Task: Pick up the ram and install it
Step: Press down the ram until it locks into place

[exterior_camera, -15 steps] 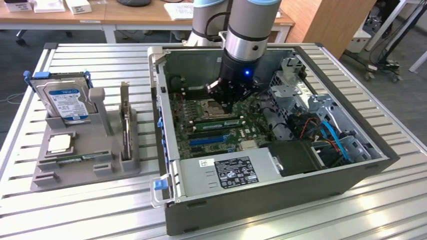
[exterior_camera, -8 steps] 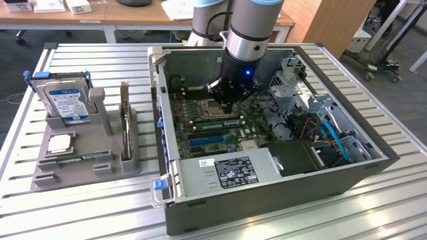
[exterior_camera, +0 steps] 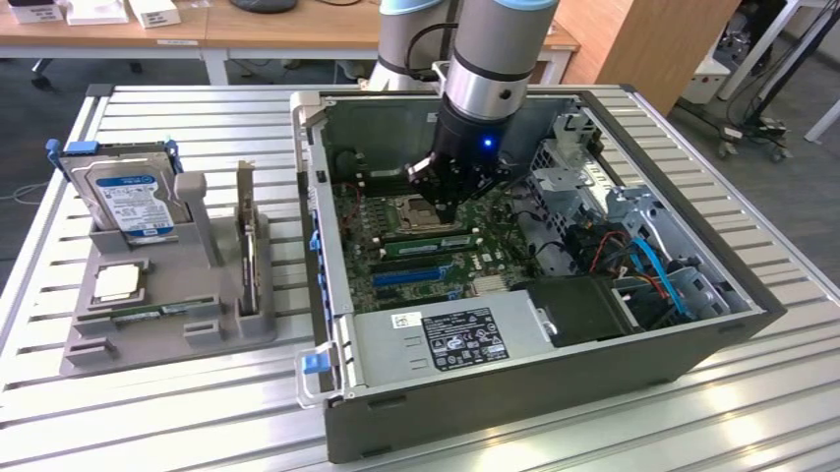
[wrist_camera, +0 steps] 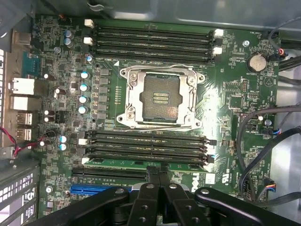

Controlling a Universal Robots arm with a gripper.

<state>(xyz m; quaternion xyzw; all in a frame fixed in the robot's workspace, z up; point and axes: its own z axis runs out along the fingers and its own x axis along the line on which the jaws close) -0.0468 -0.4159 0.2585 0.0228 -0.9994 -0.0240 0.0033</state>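
Ram (wrist_camera: pixel 146 163) lies in a motherboard (wrist_camera: pixel 235 94) slot right under the closed fingers (wrist_camera: pixel 154 178), at the exterior view's centre; I judge the step to be pressing it home, which calls for a straight, even push. The CPU socket (wrist_camera: pixel 160 99) sits just beside, the case walls (exterior_camera: pixel 525 383) well apart

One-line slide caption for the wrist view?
Shut gripper hovers above the ram in a slot on the motherboard.
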